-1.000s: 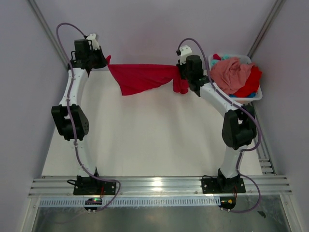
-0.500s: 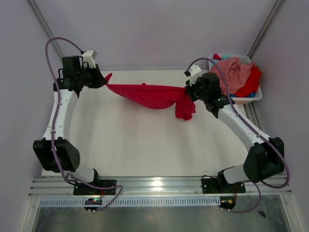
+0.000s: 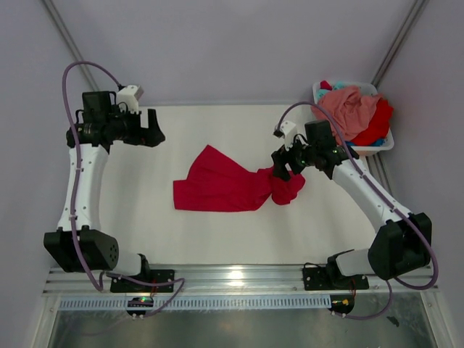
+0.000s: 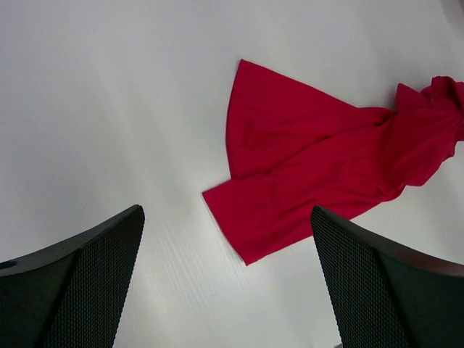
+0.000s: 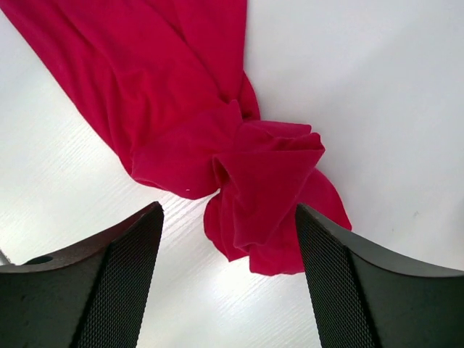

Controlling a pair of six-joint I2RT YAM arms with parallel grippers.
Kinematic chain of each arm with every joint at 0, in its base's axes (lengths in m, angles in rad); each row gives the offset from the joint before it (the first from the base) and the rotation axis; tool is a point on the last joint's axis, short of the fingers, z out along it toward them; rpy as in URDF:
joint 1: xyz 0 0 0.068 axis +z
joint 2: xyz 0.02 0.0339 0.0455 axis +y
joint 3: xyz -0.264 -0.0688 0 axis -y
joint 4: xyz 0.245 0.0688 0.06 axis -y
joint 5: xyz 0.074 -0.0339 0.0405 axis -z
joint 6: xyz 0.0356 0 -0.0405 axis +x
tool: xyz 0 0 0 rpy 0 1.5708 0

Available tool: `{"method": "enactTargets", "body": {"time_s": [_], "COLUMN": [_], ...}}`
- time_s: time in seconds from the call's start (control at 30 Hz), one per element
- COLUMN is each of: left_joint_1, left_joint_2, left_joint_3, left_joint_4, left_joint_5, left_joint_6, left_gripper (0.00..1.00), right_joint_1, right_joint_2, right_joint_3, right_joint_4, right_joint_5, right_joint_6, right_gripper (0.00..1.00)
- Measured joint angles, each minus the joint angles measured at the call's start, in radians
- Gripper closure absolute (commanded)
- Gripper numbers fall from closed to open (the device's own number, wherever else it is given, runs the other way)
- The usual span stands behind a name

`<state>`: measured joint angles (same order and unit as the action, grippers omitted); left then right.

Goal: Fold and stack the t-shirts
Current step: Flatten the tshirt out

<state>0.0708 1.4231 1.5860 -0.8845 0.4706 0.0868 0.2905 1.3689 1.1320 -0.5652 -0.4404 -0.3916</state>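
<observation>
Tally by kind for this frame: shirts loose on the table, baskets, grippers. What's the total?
Shirts loose on the table: 1, the red t-shirt
Baskets: 1, the white basket
Grippers: 2, left gripper and right gripper
Total: 4
The heaped clothes in the basket overlap too much to count.

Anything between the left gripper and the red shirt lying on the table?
Nothing visible. The left gripper, open, hangs over bare table, with the red t-shirt in plain view of its wrist camera. The right gripper, also open, is over the shirt's bunched opposite end.
</observation>
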Motion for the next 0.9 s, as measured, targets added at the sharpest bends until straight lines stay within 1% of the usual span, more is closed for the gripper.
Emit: {"method": "enactTargets", "body": {"time_s": [0.13,0.27,0.33,0.43,0.53,0.63,0.73,0.9], "left_joint_1": [0.000,-0.002,-0.017,-0.077,-0.163,-0.223,-0.243,-0.239], "left_joint_2": [0.027,0.080,0.133,0.228,0.299,0.312,0.309,0.301], "left_joint_3": [0.000,0.001,0.004,0.006,-0.032,-0.085,-0.125,-0.234], "left_joint_4": [0.006,0.011,-0.007,-0.064,-0.120,-0.167,-0.188,-0.178], "left_joint_5": [0.020,0.100,0.128,0.138,0.130,0.106,0.065,-0.035], "left_joint_6": [-0.003,0.005,0.035,0.110,0.187,0.249,0.293,0.335], "left_gripper": [0.01,0.01,0.05,0.07,0.06,0.07,0.07,0.07], "right_joint_1": [0.000,0.000,0.000,0.000,0.000,0.000,0.000,0.000], "right_joint_2": [-0.006,-0.006,-0.002,0.004,0.002,-0.002,-0.002,0.002], "right_joint_3": [-0.001,0.005,0.008,0.004,-0.010,-0.026,-0.045,-0.071], "right_joint_4": [-0.021,-0.078,-0.115,-0.139,-0.130,-0.106,-0.058,-0.026], "right_joint_5": [-0.017,-0.040,-0.060,-0.076,-0.070,-0.040,0.006,0.049], "right_joint_6": [-0.009,-0.031,-0.044,-0.055,-0.054,-0.046,-0.031,-0.017], "right_gripper": [0.21,0.21,0.21,0.21,0.20,0.18,0.18,0.18]}}
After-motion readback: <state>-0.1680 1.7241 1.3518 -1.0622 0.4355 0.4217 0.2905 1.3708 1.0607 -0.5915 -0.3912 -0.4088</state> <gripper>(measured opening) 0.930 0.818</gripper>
